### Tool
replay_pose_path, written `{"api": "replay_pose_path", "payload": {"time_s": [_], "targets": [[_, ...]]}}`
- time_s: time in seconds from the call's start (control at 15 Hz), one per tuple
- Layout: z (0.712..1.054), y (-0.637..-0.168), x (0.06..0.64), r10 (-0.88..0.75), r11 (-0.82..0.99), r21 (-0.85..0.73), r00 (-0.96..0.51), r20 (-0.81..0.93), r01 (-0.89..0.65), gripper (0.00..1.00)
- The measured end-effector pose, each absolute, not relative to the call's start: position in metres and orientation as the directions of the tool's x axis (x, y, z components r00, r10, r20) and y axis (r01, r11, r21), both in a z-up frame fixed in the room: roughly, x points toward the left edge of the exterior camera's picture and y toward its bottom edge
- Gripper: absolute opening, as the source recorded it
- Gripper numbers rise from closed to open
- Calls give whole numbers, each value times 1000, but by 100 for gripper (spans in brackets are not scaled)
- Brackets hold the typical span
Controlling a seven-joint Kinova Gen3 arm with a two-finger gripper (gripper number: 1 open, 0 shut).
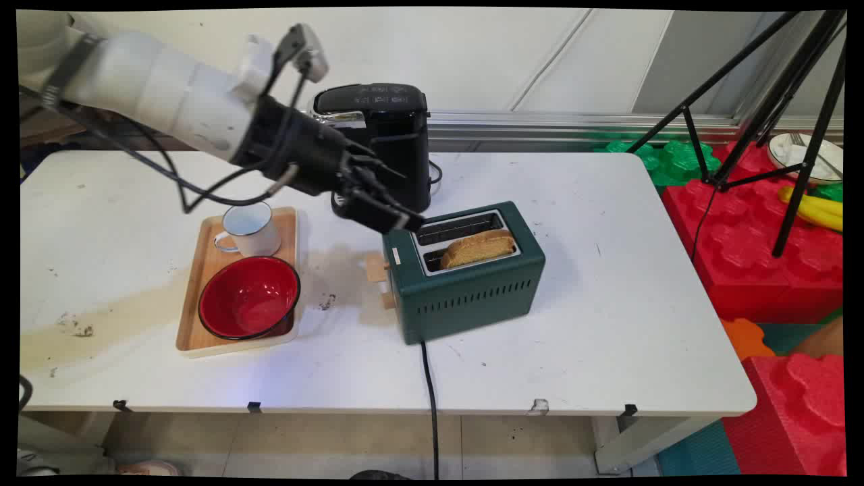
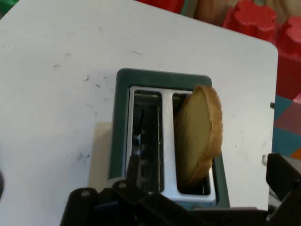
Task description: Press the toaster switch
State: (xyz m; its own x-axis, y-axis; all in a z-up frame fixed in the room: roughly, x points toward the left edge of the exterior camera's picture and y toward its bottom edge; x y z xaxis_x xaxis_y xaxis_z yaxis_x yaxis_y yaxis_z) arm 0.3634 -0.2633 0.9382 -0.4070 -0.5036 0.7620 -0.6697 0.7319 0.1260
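Observation:
A dark green two-slot toaster (image 1: pixel 466 297) stands mid-table. A browned slice of bread (image 1: pixel 478 248) sticks up out of its near slot, and the far slot (image 1: pixel 457 228) is empty. My black gripper (image 1: pixel 398 202) hangs open just above the toaster's left end, holding nothing. In the hand view I look down on the toaster (image 2: pixel 121 141), with the bread (image 2: pixel 200 134) leaning in the right-hand slot. My gripper (image 2: pixel 207 193) spreads across the toaster's near end; one finger (image 2: pixel 282 176) shows at the right edge.
A black coffee machine (image 1: pixel 385 135) stands right behind my hand. Left of the toaster, a wooden tray (image 1: pixel 202 270) carries a white mug (image 1: pixel 250 229) and a red bowl (image 1: pixel 248 297). The toaster's cord (image 1: pixel 430 405) drops over the front edge. A tripod (image 1: pixel 756 101) and red foam blocks (image 1: pixel 742 256) stand at the right.

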Motion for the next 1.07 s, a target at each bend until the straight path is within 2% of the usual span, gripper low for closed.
{"api": "replay_pose_path", "payload": {"time_s": [0.53, 1.07], "targets": [[942, -233, 409, -457, 778, 71, -483, 747, -625, 100], [915, -219, 440, -435, 796, 36, -530, 728, -604, 100]]}}
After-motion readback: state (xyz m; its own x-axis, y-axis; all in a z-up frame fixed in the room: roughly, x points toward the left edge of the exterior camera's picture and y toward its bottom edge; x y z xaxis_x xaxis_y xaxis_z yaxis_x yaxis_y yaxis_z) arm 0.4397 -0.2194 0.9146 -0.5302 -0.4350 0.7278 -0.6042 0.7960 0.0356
